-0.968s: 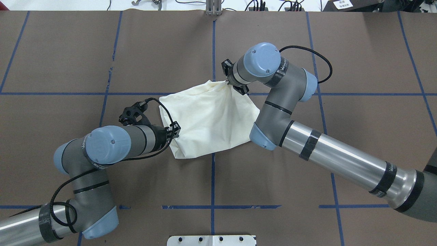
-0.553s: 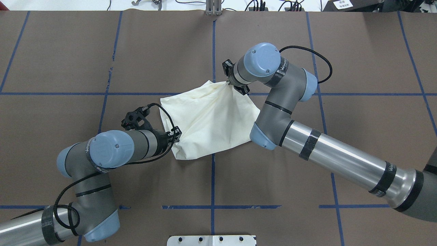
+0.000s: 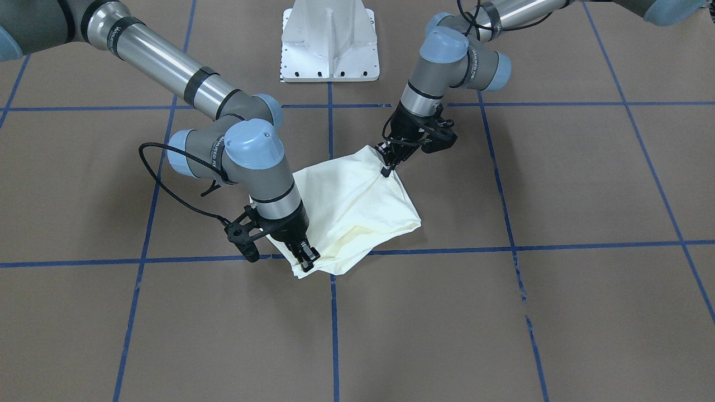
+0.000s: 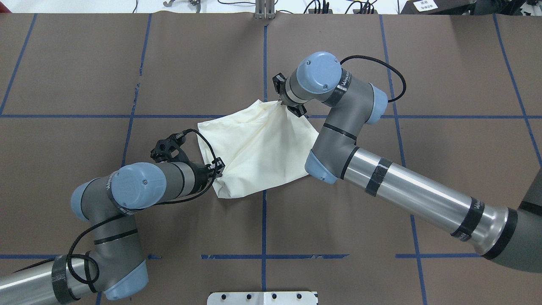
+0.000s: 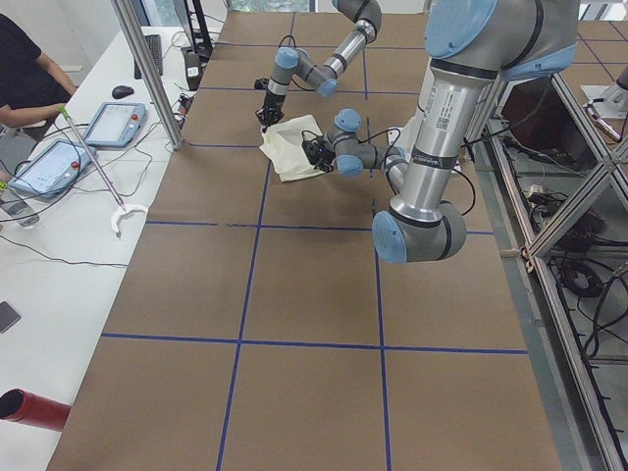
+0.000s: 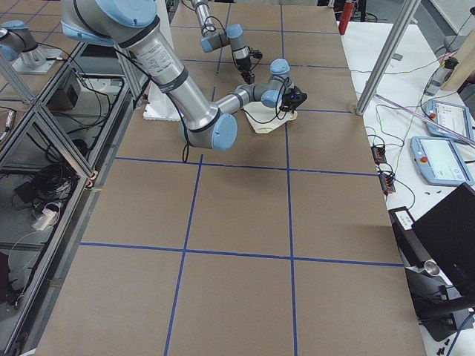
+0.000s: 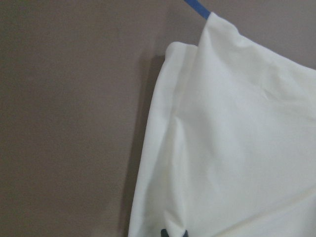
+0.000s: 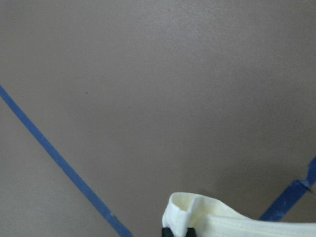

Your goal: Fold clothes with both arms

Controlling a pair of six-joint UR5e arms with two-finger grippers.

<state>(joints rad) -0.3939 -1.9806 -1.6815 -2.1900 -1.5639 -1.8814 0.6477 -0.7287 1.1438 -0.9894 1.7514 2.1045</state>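
The left black two-finger end effector [image 4: 219, 166] is clamped tight on the corner of the folded cream-white cloth T-shirt [image 4: 262, 146] nearest the robot. The right black two-finger end effector [image 4: 283, 103] nips the far corner the same way, and creases fan out from that corner. Between the two, the T-shirt lies plain side up at the middle of the brown paper-covered bench [image 4: 190, 63], over a crossing of blue tape lines [image 4: 84, 116]. The grey metal left arm [image 4: 135, 186] and the grey metal right arm [image 4: 406, 190], both with pale blue joint caps, bend in low from either side.
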